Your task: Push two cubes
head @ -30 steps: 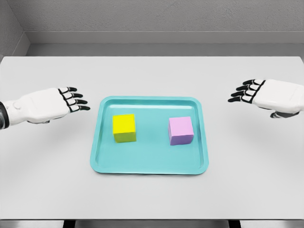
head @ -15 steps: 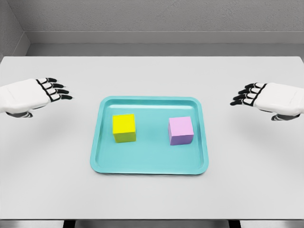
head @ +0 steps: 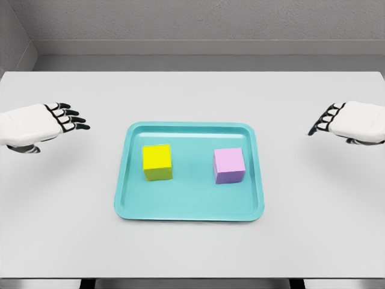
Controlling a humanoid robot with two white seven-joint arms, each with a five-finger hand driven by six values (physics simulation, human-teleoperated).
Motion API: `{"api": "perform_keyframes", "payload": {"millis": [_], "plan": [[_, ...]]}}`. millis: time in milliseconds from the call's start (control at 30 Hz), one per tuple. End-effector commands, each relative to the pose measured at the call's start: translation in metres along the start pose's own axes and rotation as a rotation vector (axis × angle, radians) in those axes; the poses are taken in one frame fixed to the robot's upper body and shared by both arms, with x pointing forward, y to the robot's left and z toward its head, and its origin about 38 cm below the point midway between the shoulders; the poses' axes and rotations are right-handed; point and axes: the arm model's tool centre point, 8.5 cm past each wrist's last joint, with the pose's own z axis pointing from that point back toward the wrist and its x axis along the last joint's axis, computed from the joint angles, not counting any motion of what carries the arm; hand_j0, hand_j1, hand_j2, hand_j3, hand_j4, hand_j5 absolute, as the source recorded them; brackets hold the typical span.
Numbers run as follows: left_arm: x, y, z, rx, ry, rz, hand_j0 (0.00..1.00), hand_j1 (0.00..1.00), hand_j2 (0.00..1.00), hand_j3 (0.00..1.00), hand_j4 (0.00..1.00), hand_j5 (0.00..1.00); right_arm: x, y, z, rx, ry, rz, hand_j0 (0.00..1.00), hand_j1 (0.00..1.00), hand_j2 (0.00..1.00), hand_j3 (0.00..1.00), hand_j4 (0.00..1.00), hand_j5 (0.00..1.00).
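1. Left robot hand [head: 37,126] hovers over the bench [head: 192,253] at the far left of the view, well apart from the tray. Its black-tipped fingers [head: 71,118] are loosely spread and point toward the middle; it holds nothing.
2. Next comes the teal tray [head: 189,212], lying flat on the pale grey bench near its centre, with a raised rim all round.
3. Inside the tray, on its left half, sits the yellow cube [head: 157,162], upright and resting on the tray floor, clear of the rim.
4. On the right half of the same tray sits the pink cube [head: 229,165], also upright, a little lower in the view than the yellow one. The two cubes are apart, with bare tray floor between them.
5. Right robot hand [head: 355,122] hovers at the far right edge, well away from the tray and partly cut off by the frame. Its fingers [head: 325,120] are relaxed, slightly bent and pointing inward, grasping nothing.
6. Behind the bench runs a grey wall [head: 192,24].
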Motion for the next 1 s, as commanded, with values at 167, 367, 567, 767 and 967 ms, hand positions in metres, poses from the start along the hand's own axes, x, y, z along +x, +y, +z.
{"api": "perform_keyframes", "payload": {"millis": [167, 367, 567, 767, 967], "plan": [[-0.002, 0.003, 0.003, 0.005, 0.004, -0.002, 1.0, 1.0, 1.0, 1.0, 1.0, 1.0, -0.015, -0.002, 0.013, -0.018, 0.062, -0.009, 0.81, 0.81, 0.81, 0.81, 0.81, 0.81], [-0.003, 0.004, 0.005, 0.006, 0.009, -0.002, 1.0, 1.0, 1.0, 1.0, 1.0, 1.0, -0.016, -0.002, 0.014, -0.02, 0.06, -0.013, 0.88, 0.88, 0.88, 0.88, 0.88, 0.88], [-0.005, 0.005, 0.007, 0.003, 0.014, -0.005, 1.0, 1.0, 1.0, 1.0, 1.0, 1.0, -0.002, -0.006, 0.013, -0.021, 0.027, 0.016, 0.87, 0.87, 0.87, 0.87, 0.87, 0.87], [-0.006, 0.005, 0.008, 0.003, 0.016, -0.006, 1.0, 1.0, 1.0, 1.0, 1.0, 1.0, 0.006, -0.002, -0.005, -0.041, 0.009, -0.002, 0.78, 0.78, 0.78, 0.78, 0.78, 0.78], [-0.006, 0.003, 0.008, 0.0, 0.021, -0.004, 1.0, 1.0, 1.0, 1.0, 1.0, 1.0, 0.013, 0.006, -0.043, 0.008, -0.019, 0.018, 0.76, 0.76, 0.76, 0.76, 0.76, 0.76]]}}
